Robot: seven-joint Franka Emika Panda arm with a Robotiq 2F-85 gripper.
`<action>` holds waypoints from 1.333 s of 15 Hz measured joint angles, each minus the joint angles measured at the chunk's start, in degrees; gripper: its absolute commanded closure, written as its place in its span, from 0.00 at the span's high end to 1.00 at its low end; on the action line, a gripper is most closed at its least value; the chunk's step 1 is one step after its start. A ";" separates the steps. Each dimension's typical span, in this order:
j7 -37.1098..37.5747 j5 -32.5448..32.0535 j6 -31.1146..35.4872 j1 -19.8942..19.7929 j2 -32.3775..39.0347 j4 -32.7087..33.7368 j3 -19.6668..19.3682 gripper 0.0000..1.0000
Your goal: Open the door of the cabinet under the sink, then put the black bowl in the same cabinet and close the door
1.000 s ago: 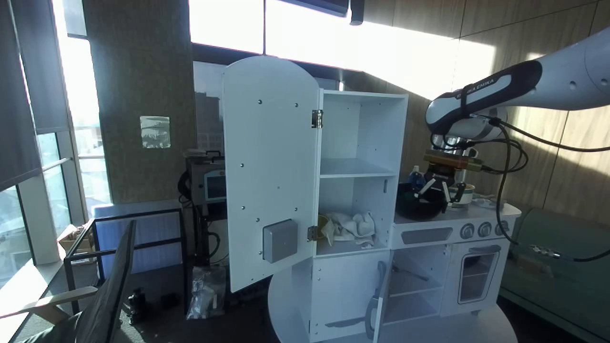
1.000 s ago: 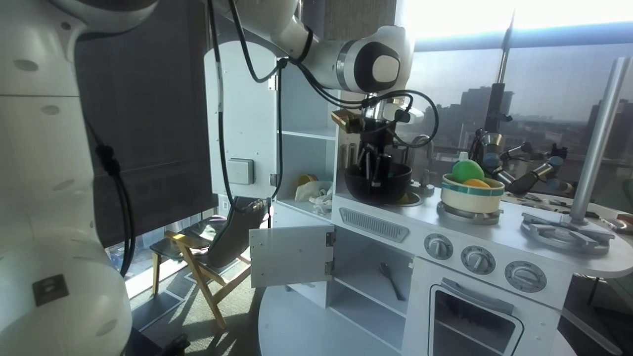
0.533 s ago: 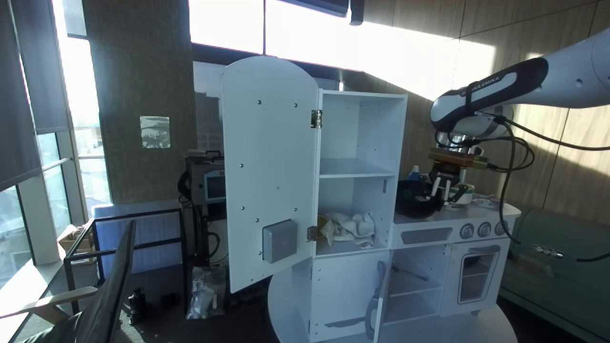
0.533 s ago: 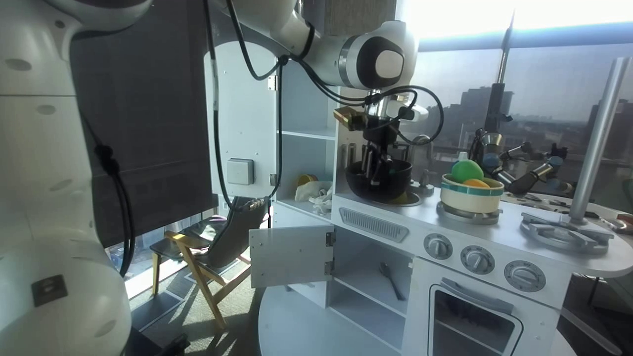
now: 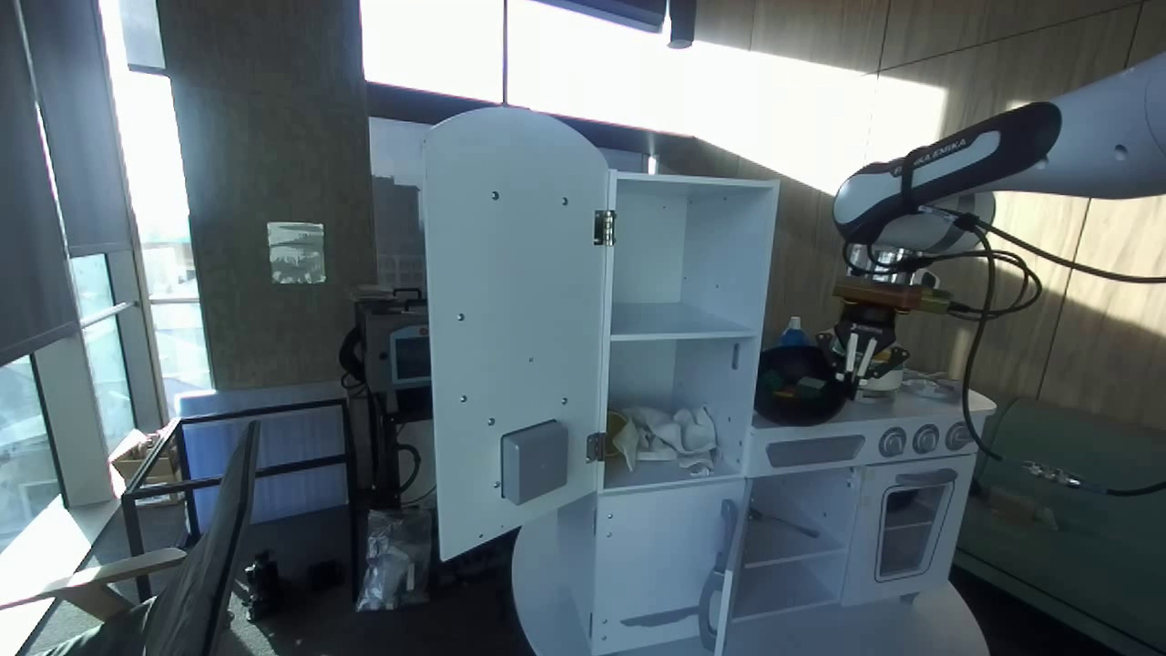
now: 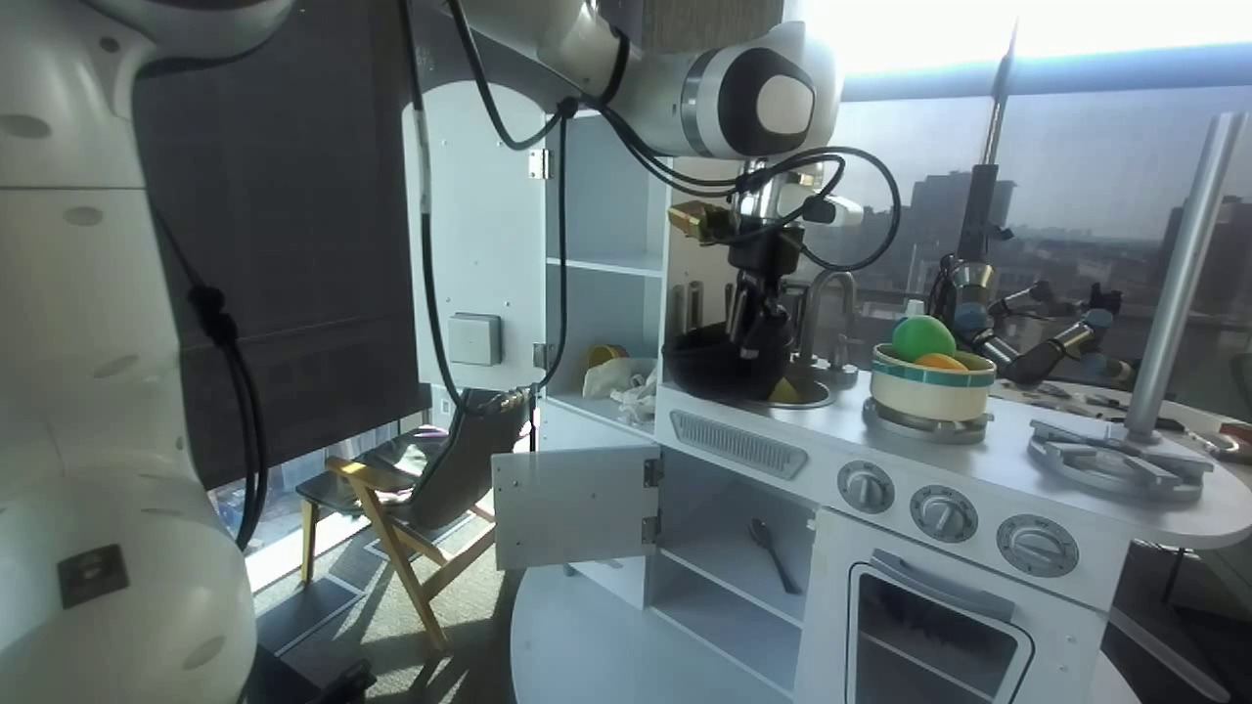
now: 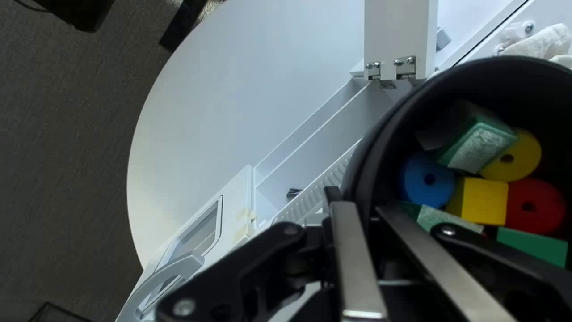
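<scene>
The black bowl (image 5: pixel 782 412) is at the sink end of the toy kitchen's counter, tilted in an exterior view; several coloured toy blocks lie inside it. My gripper (image 5: pixel 856 378) is shut on the bowl's rim, one finger (image 7: pixel 355 250) outside the wall and the other inside, as the wrist view shows. Whether the bowl's underside touches the counter I cannot tell. Below, the cabinet (image 6: pixel 706 513) stands uncovered, its small white door (image 6: pixel 577 508) swung wide on its hinges. That door also shows near the top of the wrist view, beyond the bowl.
A dark spoon (image 6: pixel 775 555) lies on the cabinet's shelf. Beside the sink (image 6: pixel 820 401) rise a faucet (image 6: pixel 810 318) and a cream pot (image 6: pixel 931 396) holding a green ball. The tall arch-topped door (image 5: pixel 519 319) hangs open; a white cloth (image 5: pixel 669 433) lies on a shelf.
The jaws have closed from open onto the bowl's rim. My arm has moved slightly up and rightward in both exterior views, and the bowl has tipped, showing its blocks.
</scene>
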 measured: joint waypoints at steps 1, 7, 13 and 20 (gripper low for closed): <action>-0.06 -0.07 -1.09 -0.12 -0.26 0.37 -0.09 0.06; -0.06 -0.77 -5.90 -0.42 -0.62 0.89 -0.23 0.06; -0.46 -1.82 -10.12 -1.16 -1.74 0.86 -0.66 0.06; -4.34 -5.10 -14.84 -1.95 -8.72 -5.10 -1.23 0.06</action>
